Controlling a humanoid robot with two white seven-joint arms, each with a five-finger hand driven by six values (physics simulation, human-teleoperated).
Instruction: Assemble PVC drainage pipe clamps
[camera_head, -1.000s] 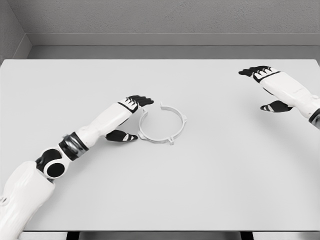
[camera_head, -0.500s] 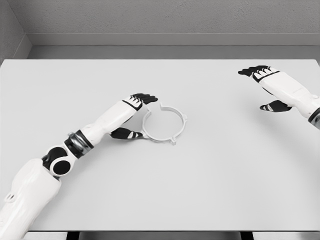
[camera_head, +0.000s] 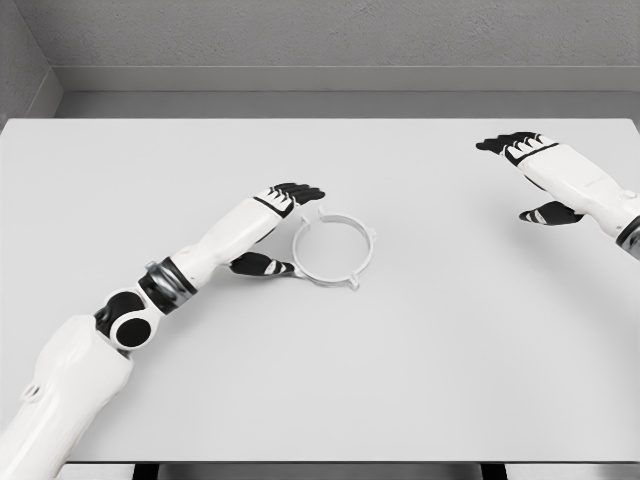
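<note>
A white ring-shaped pipe clamp (camera_head: 333, 250) with small tabs lies flat near the middle of the white table (camera_head: 400, 380). My left hand (camera_head: 282, 228) is at the clamp's left side, fingers spread: the dark fingertips (camera_head: 303, 191) reach over its upper left rim and the thumb (camera_head: 264, 266) lies at its lower left rim. It holds nothing. My right hand (camera_head: 528, 178) hovers open at the far right, well away from the clamp.
The table's far edge faces a grey wall. The near edge runs along the bottom of the view.
My left hand has slid right, up to the clamp, and the clamp has shifted slightly to the right. The right hand has stayed in place.
</note>
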